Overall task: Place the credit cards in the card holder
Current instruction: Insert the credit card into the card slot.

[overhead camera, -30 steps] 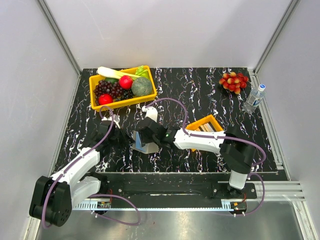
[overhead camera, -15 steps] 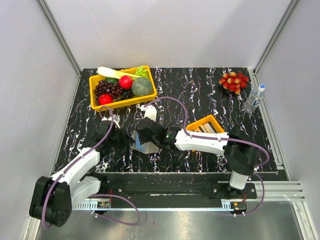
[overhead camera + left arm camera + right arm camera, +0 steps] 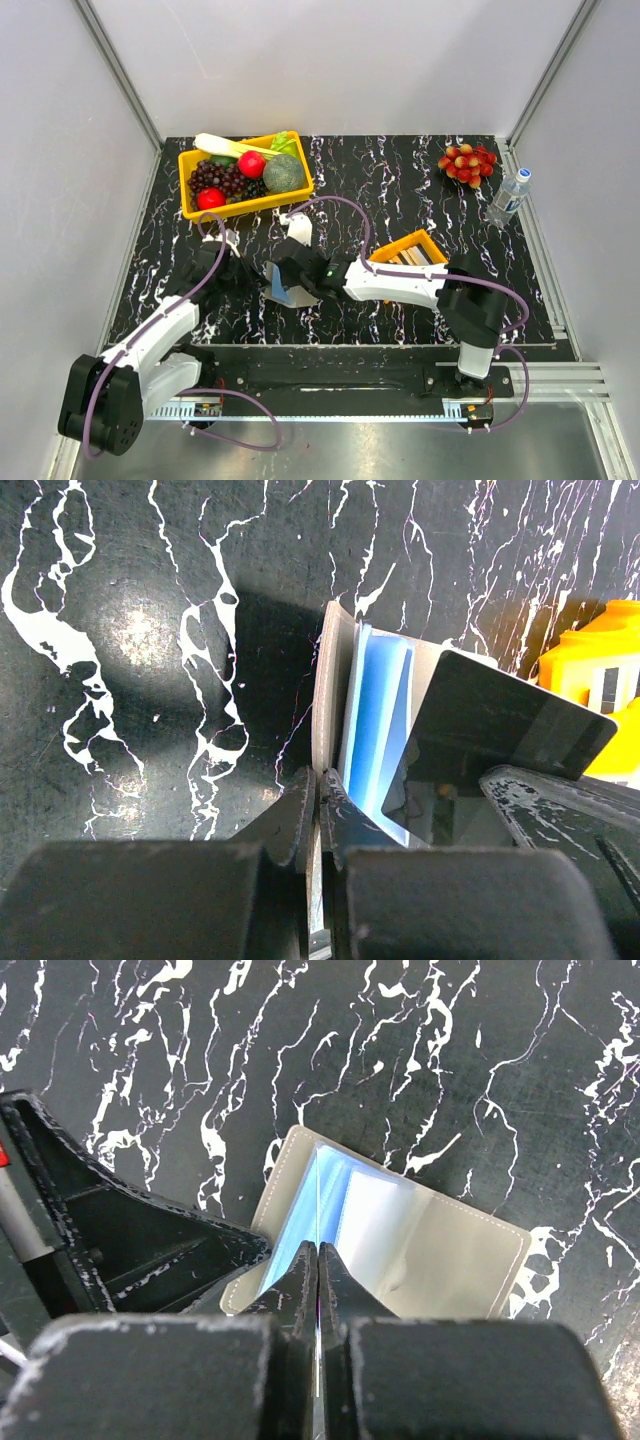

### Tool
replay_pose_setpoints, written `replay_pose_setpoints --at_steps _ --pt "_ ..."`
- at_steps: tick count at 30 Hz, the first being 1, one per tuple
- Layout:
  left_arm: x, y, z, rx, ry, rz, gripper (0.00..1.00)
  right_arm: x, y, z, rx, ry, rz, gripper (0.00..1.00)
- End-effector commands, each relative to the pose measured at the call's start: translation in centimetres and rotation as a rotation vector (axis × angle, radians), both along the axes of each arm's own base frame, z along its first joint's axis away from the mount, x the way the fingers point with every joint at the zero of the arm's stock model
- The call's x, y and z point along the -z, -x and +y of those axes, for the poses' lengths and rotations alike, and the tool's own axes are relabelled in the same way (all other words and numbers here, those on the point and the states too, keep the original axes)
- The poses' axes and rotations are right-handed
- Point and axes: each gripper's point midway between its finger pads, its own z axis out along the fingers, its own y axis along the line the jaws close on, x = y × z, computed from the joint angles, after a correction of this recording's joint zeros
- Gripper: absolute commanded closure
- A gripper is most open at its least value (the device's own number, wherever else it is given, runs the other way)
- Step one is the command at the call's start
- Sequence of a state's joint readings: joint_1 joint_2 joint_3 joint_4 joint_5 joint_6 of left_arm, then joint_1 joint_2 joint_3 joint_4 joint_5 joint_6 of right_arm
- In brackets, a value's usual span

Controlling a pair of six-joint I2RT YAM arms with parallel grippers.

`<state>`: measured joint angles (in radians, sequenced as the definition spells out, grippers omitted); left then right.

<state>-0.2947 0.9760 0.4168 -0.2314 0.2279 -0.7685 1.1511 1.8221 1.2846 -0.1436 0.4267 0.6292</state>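
L pincer (image 3: 318,802) is clenched on the taupe outer flap of the card holder (image 3: 440,1260), propping that flap up on edge so the fold gapes & the pockets face the other arm. W/o that pinch the wallet would prob. flop shut or slide when pushed. R pincer (image 3: 318,1260) is clenched on one dark card (image 3: 500,730), held edge-first w/ its leading edge at the light-blue pocket layers. Looks like the insert step, tho I can't tell if the edge is inside a slot yet. Holder sits on the tabletop (image 3: 400,190) close to its near edge, a bit left of mid, betw. the two pincers. It's small, nearly square, taupe-grey outside w/ pale stitching, blue-grey inside w/ glossy pocket fronts. More cards (image 3: 418,256) lie in the small orange tray (image 3: 400,243), near the holder on its right.
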Motion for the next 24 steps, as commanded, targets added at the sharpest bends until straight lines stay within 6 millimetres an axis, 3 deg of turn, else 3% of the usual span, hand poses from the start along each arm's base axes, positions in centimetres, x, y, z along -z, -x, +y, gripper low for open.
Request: replay_pose_setpoints --at_steps 1,11,24 --pt "-1.3 -1.0 -0.3 -0.010 0.022 -0.050 1.00 -1.0 -0.4 -0.7 0.035 0.001 -0.047 1.00" --pt "0.8 -0.3 0.3 -0.032 -0.005 -0.008 1.00 1.9 0.2 -3.2 0.066 0.026 0.022 1.00" --pt "4.4 0.3 1.0 -0.026 -0.071 0.075 1.00 2.1 -1.1 -4.4 0.013 -0.287 0.236 1.00"
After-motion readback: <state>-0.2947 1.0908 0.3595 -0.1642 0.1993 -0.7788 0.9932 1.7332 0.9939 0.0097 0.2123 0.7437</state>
